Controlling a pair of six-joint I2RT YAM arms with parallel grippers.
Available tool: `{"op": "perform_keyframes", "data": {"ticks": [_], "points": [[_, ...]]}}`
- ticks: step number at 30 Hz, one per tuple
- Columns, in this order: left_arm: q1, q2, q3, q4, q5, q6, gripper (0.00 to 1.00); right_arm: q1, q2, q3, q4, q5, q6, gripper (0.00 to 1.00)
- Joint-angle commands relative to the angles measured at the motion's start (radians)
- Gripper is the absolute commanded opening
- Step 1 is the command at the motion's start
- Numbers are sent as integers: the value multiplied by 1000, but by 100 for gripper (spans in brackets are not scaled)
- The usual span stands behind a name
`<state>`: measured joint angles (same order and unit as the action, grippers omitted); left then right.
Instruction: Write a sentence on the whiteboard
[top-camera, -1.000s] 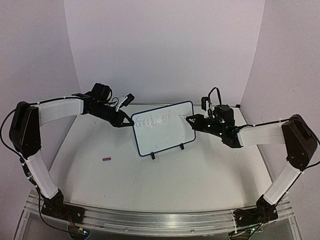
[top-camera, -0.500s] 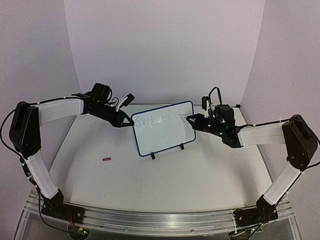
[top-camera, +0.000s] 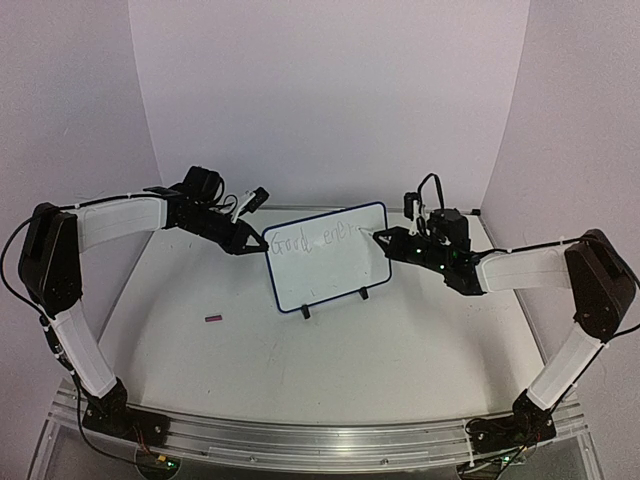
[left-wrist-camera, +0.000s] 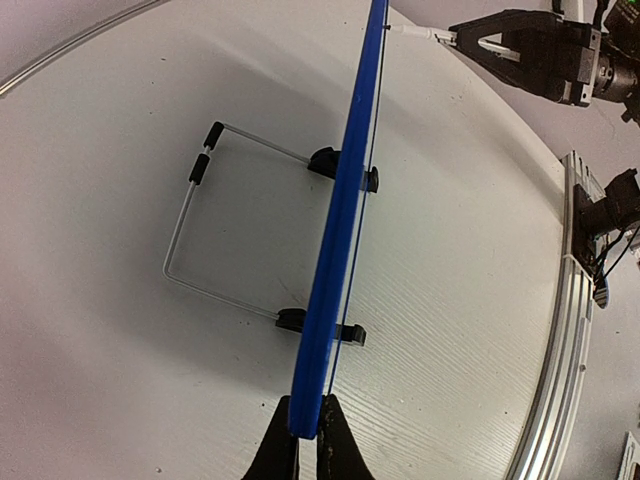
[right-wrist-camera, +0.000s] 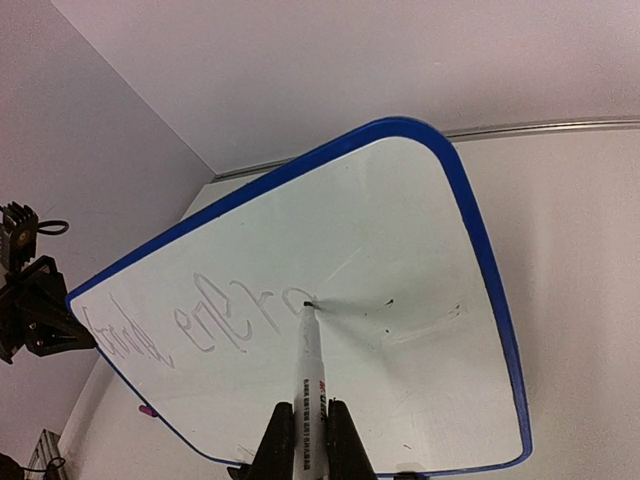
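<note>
The whiteboard (top-camera: 330, 270), blue-framed, stands tilted on its two black feet at mid-table. My left gripper (left-wrist-camera: 308, 420) is shut on the board's left edge (left-wrist-camera: 345, 200); from above it shows at the board's upper left corner (top-camera: 254, 243). My right gripper (right-wrist-camera: 305, 415) is shut on a white marker (right-wrist-camera: 308, 365). The marker's tip touches the board face at the end of the upper line. The sentence (right-wrist-camera: 200, 325) is a faint single line reading roughly "Good energ", also visible from above (top-camera: 310, 241).
A bent wire stand (left-wrist-camera: 180, 240) props the board from behind. A small pink object (top-camera: 213, 319) lies on the table to the board's front left. An aluminium rail (top-camera: 320, 440) runs along the near edge, and walls close in on three sides.
The marker tip has crept slightly right along the upper line and the writing has grown by a stroke. The left gripper and the board have not moved.
</note>
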<state>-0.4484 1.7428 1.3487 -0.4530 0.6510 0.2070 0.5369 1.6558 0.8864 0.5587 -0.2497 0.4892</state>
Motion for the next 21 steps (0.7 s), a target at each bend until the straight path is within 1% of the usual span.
{"op": "perform_keyframes", "data": {"ticks": [1,21], "points": [[-21,63,-3,-83,-97,53,0,-10,-44,36,20,30,-15,0],[-21,66,-3,-82,-98,53,0,-11,11,-42,20,22,19,0]]}}
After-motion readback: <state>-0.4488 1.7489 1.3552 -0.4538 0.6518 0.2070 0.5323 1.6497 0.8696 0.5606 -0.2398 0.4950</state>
